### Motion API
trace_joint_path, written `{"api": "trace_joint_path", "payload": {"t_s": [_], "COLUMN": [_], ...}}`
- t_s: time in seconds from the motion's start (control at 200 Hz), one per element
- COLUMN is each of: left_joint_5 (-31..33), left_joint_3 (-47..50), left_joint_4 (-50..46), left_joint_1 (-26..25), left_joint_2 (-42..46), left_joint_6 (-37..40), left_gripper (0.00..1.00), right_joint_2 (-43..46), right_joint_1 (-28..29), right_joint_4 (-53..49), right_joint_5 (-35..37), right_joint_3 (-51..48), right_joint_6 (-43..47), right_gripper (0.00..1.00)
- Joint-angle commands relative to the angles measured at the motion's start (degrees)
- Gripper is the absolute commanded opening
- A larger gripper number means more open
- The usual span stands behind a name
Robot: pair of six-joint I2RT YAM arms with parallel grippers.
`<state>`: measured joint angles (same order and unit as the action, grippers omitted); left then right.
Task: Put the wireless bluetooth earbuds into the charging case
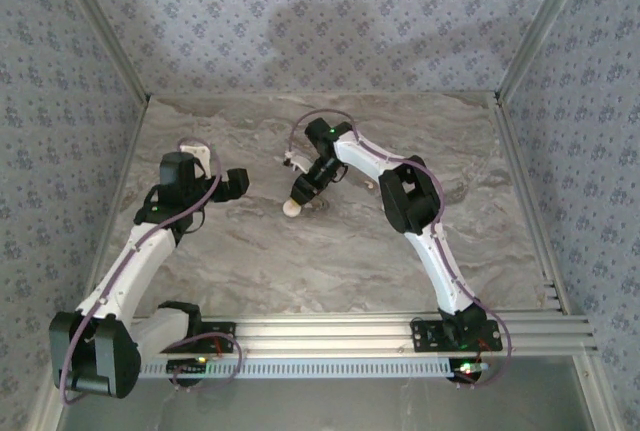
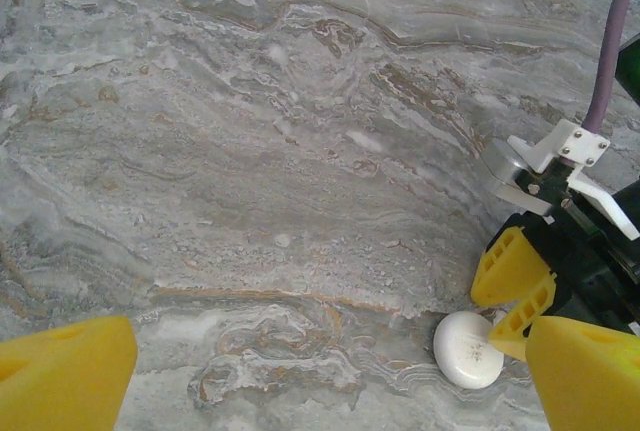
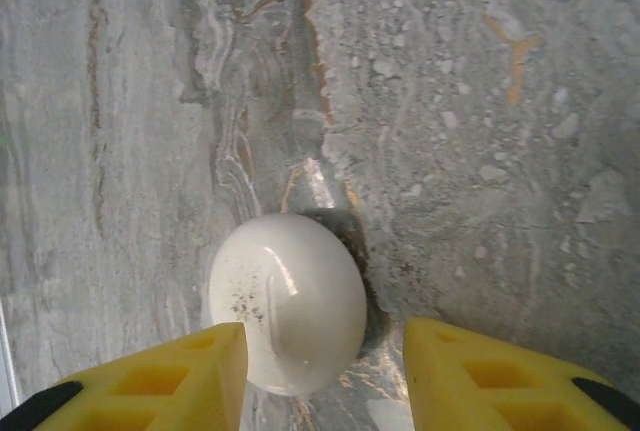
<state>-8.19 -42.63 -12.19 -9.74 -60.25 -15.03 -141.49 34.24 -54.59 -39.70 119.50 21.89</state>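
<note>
The charging case (image 3: 288, 301) is a round white shell lying shut on the marble table, also seen in the left wrist view (image 2: 468, 349) and from above (image 1: 293, 208). My right gripper (image 3: 322, 351) stands open astride it: the left yellow finger sits at the case's edge, and the right finger stands apart with bare table between. From above, the right gripper (image 1: 302, 194) points down at the case. My left gripper (image 2: 330, 336) is wide open over bare table, with the case off to its right. The left gripper (image 1: 235, 183) hovers left of centre. The earbuds are hidden.
The marble table (image 1: 400, 251) is walled by patterned panels on three sides. A slotted aluminium rail (image 1: 350, 336) carrying both arm bases runs along the near edge. The right arm's purple cable (image 2: 612, 51) and white bracket (image 2: 565, 146) are close to the left gripper's right side.
</note>
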Motion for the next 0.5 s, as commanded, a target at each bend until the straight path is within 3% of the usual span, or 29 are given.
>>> {"api": "trace_joint_path", "payload": {"t_s": [0.0, 0.18, 0.39, 0.495], "left_joint_5": [-1.0, -3.6, -5.4, -5.5], "left_joint_3": [-2.6, -4.2, -4.9, -5.3], "left_joint_4": [0.5, -2.4, -4.1, -5.2], "left_joint_1": [0.4, 0.2, -1.9, -4.3], "left_joint_2": [-0.4, -0.9, -1.8, -3.3], "left_joint_6": [1.1, 1.1, 0.8, 1.1], "left_gripper": [1.0, 0.98, 0.95, 0.95], "right_joint_2": [2.2, 10.8, 27.4, 34.7], "right_joint_1": [-0.3, -1.1, -2.6, -5.1], "right_joint_4": [0.4, 7.4, 21.7, 22.4], "right_joint_5": [2.6, 3.0, 11.1, 15.5], "right_joint_3": [0.9, -6.5, -26.8, -34.5], "right_joint_6": [-1.3, -4.5, -13.6, -18.3], "right_gripper": [0.49, 0.55, 0.57, 0.59]}}
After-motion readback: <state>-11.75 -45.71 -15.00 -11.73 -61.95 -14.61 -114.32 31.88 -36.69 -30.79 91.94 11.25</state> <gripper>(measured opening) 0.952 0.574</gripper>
